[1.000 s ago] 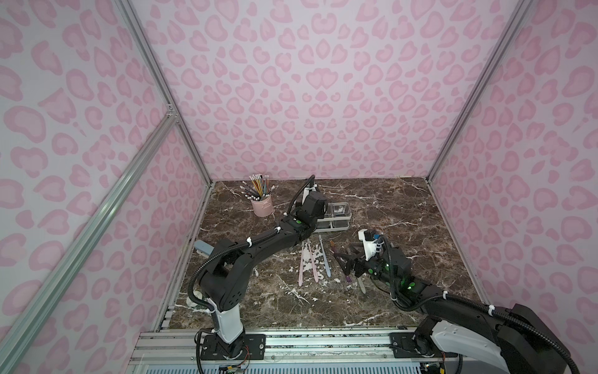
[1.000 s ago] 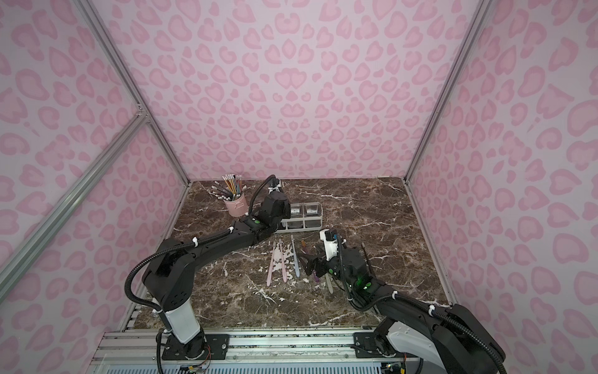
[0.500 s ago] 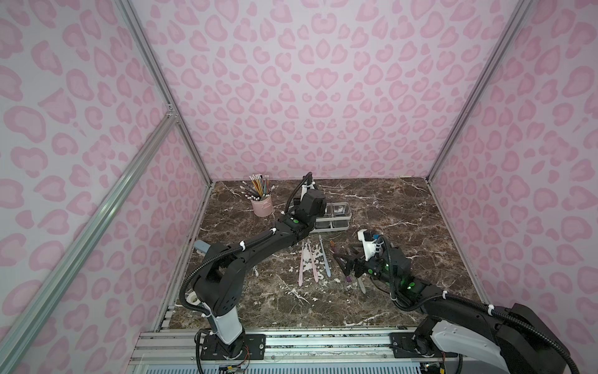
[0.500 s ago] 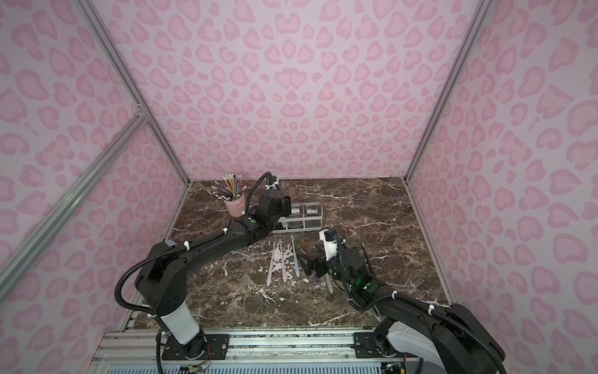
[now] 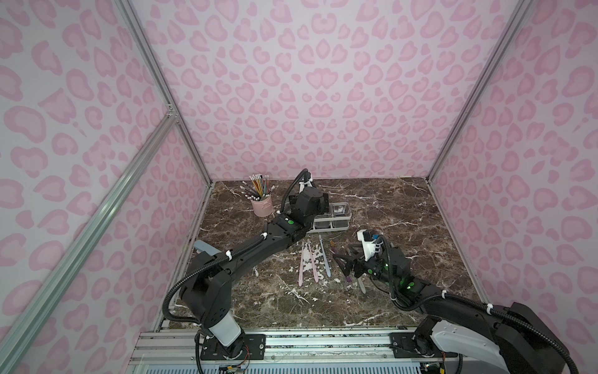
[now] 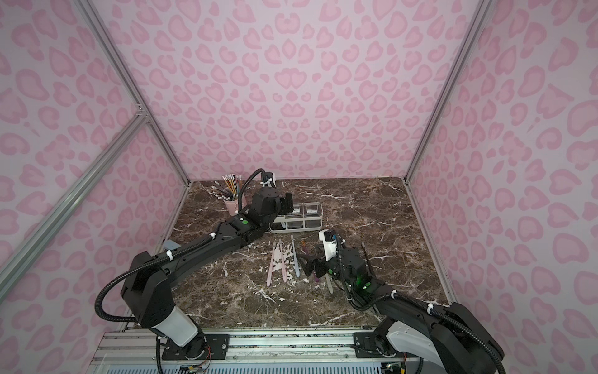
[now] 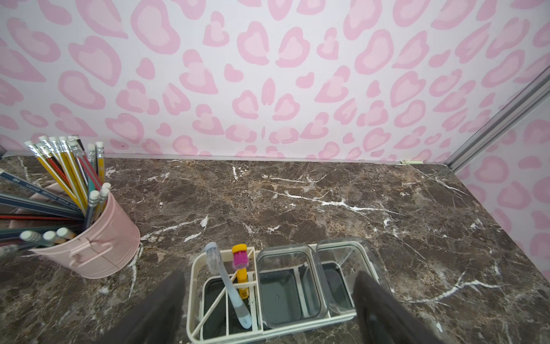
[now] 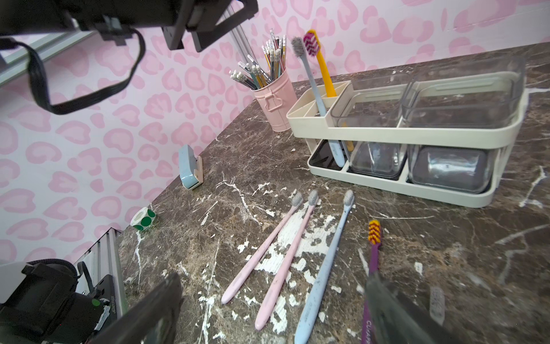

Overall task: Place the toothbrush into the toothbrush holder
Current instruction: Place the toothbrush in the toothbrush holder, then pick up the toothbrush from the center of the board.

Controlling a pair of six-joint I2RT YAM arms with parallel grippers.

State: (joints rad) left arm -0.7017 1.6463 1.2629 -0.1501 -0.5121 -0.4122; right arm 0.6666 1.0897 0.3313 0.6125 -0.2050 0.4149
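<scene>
The white toothbrush holder (image 5: 343, 226) (image 6: 299, 228) stands at the back of the marble table. In its divided slot end a pale blue toothbrush (image 7: 229, 286) (image 8: 309, 77) leans upright beside a yellow one with pink bristles (image 7: 241, 275) (image 8: 323, 68). My left gripper (image 7: 269, 277) (image 5: 318, 207) hovers over the holder (image 7: 193, 297), open, with nothing between its fingers. Several more toothbrushes lie flat in front of the holder (image 8: 387, 131): two pink (image 8: 262, 253) (image 8: 285, 265), one pale blue (image 8: 327, 262), one purple (image 8: 373, 253). My right gripper (image 8: 273, 281) (image 5: 343, 262) is open, low over their handles.
A pink cup of pencils (image 5: 262, 204) (image 7: 98, 247) stands just left of the holder. A small blue device (image 8: 189, 166) and a roll of green stickers (image 8: 143, 219) sit by the left wall. A pale grey toothbrush (image 8: 437, 300) lies beside my right gripper.
My left gripper has opened over the holder's slot end and lifted slightly; the pale blue toothbrush stands free in the slot. The right arm has stayed put.
</scene>
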